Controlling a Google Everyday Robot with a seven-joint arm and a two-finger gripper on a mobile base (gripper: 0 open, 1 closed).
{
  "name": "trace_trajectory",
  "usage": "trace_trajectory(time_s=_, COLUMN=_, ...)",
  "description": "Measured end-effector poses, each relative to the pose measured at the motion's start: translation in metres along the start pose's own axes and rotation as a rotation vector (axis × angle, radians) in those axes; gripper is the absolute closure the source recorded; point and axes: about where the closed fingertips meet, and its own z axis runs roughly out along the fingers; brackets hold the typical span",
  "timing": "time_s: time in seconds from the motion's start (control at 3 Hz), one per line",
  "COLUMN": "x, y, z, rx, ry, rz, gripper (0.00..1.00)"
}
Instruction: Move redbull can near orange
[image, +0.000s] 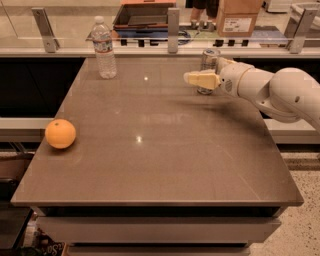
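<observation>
The redbull can (210, 56) stands upright near the table's far right edge, silver-grey with a shiny top rim. My gripper (201, 78), cream-coloured on the end of the white arm, reaches in from the right and sits right at the can, covering its lower part. The can rests on the table and is not lifted. The orange (60, 133) lies at the table's left edge, far from the can and the gripper.
A clear plastic water bottle (104, 48) stands at the far left of the brown table (160, 160). A glass barrier with metal posts (173, 22) runs along the far edge. The white arm (280, 92) hangs over the right side.
</observation>
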Motion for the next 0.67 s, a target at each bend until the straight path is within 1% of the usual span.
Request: trace_trajectory(time_s=0.67, x=-0.0003, y=0.0038, z=0.0034, rx=-0.007, ry=0.000, rz=0.000, gripper=0.65)
